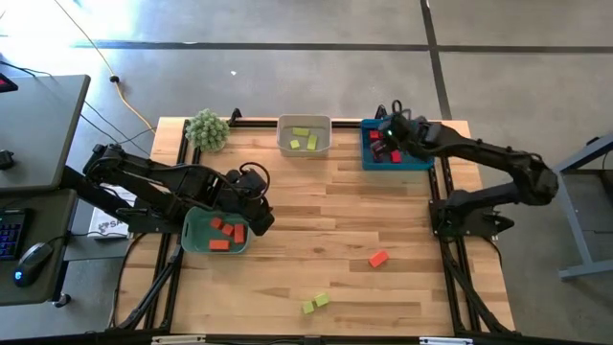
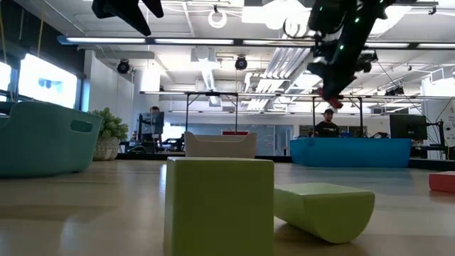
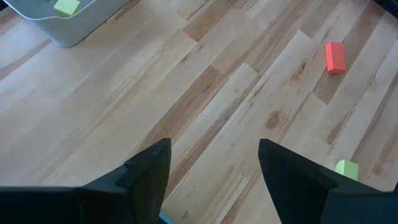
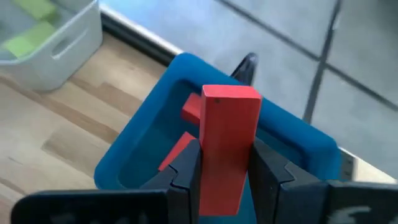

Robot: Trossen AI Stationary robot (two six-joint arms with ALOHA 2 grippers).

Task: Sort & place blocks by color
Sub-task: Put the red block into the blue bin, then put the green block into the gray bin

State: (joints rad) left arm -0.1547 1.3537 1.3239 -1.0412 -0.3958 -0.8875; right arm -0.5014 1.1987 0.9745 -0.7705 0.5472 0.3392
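Right claw [image 4: 221,171] gripping one red block [image 4: 225,146]; left claw [image 3: 214,168] wide, three loose blocks.

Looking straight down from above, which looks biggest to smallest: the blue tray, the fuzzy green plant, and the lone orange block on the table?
1. Blue tray, clearly the largest.
2. Fuzzy green plant, noticeably smaller than the tray.
3. Orange block, by far the smallest.
All rest on the table, so the order seems fair.
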